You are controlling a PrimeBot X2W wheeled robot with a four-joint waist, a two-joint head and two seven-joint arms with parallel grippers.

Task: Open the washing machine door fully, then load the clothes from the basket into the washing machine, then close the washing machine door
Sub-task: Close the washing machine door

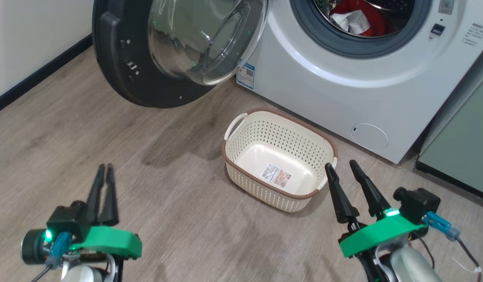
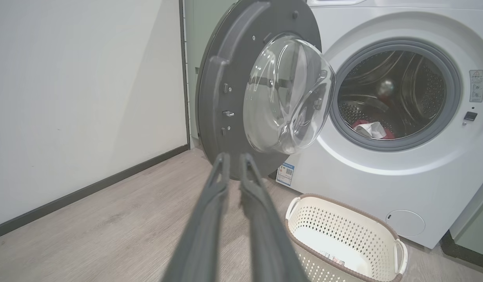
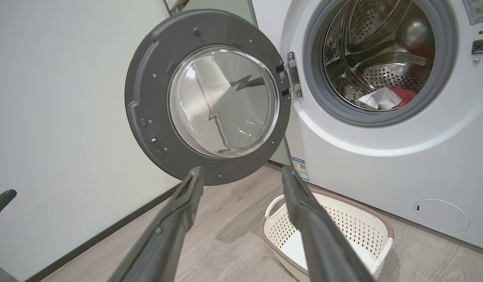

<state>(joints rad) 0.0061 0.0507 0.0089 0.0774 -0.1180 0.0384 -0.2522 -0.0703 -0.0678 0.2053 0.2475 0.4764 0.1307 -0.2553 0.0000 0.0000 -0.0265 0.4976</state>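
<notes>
The washing machine [image 1: 343,98] stands at the back with its drum uncovered. The washing machine door [image 1: 120,58] hangs swung out to the left, black rim and clear glass bowl facing me. Red and white clothes [image 1: 359,19] lie inside the drum, also visible as clothes [image 2: 373,129] and clothes [image 3: 386,98]. The basket [image 1: 273,137] sits on the floor before the machine, holding nothing but its bottom sticker. My left gripper [image 1: 105,167] is low at the left, fingers nearly together with nothing between them; my left gripper [image 2: 234,156] points at the door's lower rim. My right gripper [image 1: 340,164] is open beside the basket's right end, my right gripper [image 3: 242,169] holding nothing.
A pale green cabinet [image 1: 461,149] stands right of the machine. A white wall with a black baseboard [image 1: 29,82] runs along the left. Wooden floor [image 1: 167,196] lies between my grippers and the basket.
</notes>
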